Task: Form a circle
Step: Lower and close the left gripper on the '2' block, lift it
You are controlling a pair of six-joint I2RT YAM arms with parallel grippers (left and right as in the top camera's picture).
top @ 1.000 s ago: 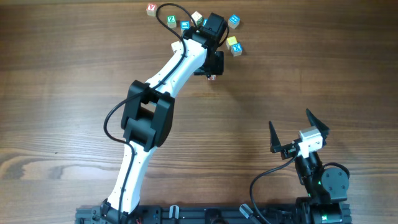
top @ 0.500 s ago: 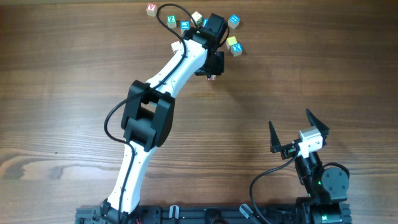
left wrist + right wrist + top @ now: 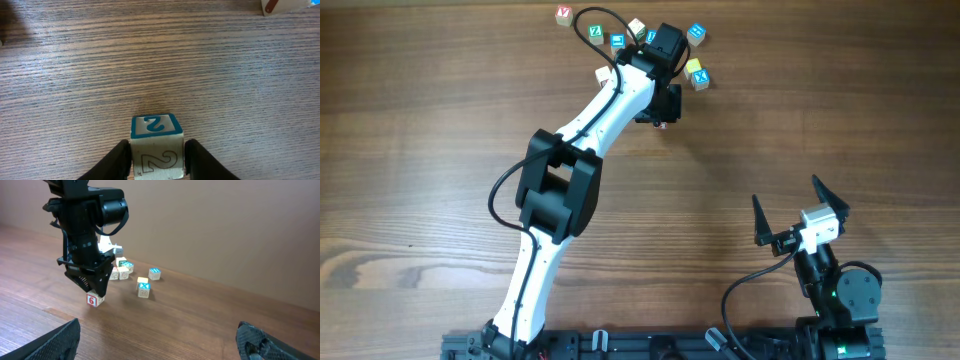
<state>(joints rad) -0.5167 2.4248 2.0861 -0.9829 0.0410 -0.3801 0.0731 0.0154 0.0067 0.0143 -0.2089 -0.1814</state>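
Overhead, nothing has shifted; left jaws grip number cube (image 3: pixel 156 145).

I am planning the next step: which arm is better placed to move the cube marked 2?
Left. The left gripper clasps the cube marked 2 near the other cubes; the right gripper stands open, far from them.

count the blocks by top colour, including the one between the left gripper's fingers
blue blocks: 5, four on the table, one in the left gripper
cream blocks: 2
red block: 1
green block: 1
yellow block: 1
total: 10 seen; the left arm may hide more
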